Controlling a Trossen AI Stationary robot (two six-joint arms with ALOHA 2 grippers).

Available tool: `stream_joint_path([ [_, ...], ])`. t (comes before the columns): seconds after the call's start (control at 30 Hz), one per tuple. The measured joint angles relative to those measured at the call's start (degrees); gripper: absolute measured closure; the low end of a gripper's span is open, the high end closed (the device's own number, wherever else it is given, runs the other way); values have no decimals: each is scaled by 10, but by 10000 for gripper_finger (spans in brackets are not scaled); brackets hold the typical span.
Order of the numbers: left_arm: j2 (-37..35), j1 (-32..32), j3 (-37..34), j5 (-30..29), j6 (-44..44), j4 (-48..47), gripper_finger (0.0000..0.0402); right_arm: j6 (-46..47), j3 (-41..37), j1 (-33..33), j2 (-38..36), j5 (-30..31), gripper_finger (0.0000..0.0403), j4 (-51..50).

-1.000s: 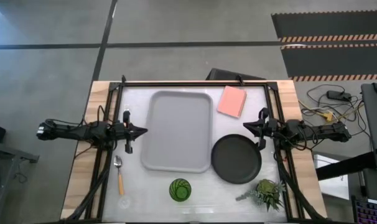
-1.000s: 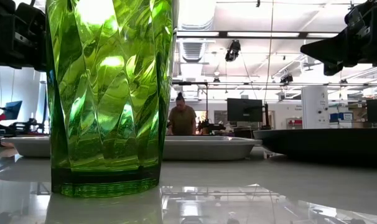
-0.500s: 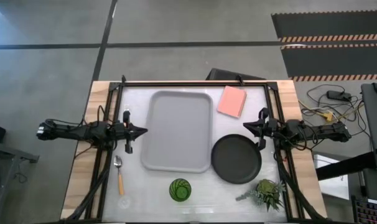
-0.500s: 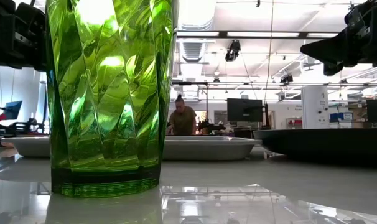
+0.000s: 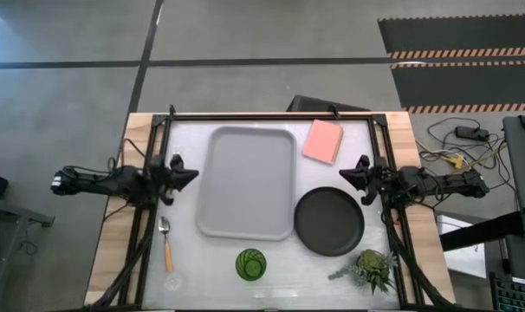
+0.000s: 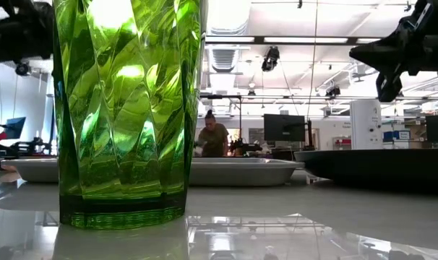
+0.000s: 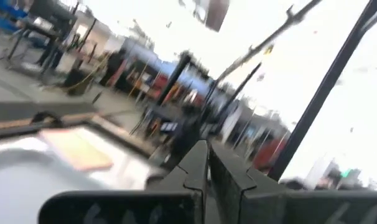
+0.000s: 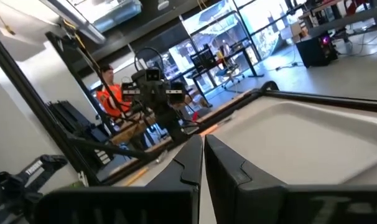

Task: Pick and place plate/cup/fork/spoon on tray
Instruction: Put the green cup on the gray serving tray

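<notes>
One tray [image 5: 247,182], one plate [image 5: 329,221], one cup [image 5: 250,264] and one spoon [image 5: 166,245] show on the table; a fork cannot be made out. The tray is a large light-grey rectangle with rounded corners and a shallow raised rim, lying in the middle of the table towards the far side, with nothing on it. The plate is round, matte black and rimmed, just right of the tray's near right corner. The cup is a green translucent tumbler with faceted walls, standing near the front edge, just in front of the tray; in the low view it [image 6: 127,108] fills the left side. The spoon has a silver oval bowl and an orange handle and lies left of the tray's near corner.

One salmon-pink square pad [image 5: 323,140] lies right of the tray's far end. One small leafy plant [image 5: 368,269] sits at the near right.

The left gripper [image 5: 191,173] hangs left of the tray, its fingers [image 7: 198,163] pressed together on nothing. The right gripper [image 5: 349,172] hangs just beyond the plate's far right rim, its fingers [image 8: 191,158] likewise closed and empty.
</notes>
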Motion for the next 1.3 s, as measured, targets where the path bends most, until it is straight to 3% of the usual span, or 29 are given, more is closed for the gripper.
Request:
stream_joint_path([
  [0.23, -1, 0, 0, -4, 2, 65, 402, -2, 0, 0, 0, 2, 394, 4],
  [0.43, 0, 0, 0, -52, 11, 100, 402, -34, 0, 0, 0, 1, 394, 16],
  [0.63, 37, 0, 4, -59, 5, 191, 402, -78, 0, 0, 0, 0, 394, 58],
  [0.8, 126, -1, 64, -42, 4, 208, 402, -131, 0, 0, 0, -17, 394, 145],
  [1.07, 308, -2, 178, 2, 0, 203, 402, -231, 0, 0, 0, -31, 394, 187],
  [1.3, 436, -40, 269, 25, -87, 137, 402, -263, 0, 0, 0, -31, 394, 253],
])
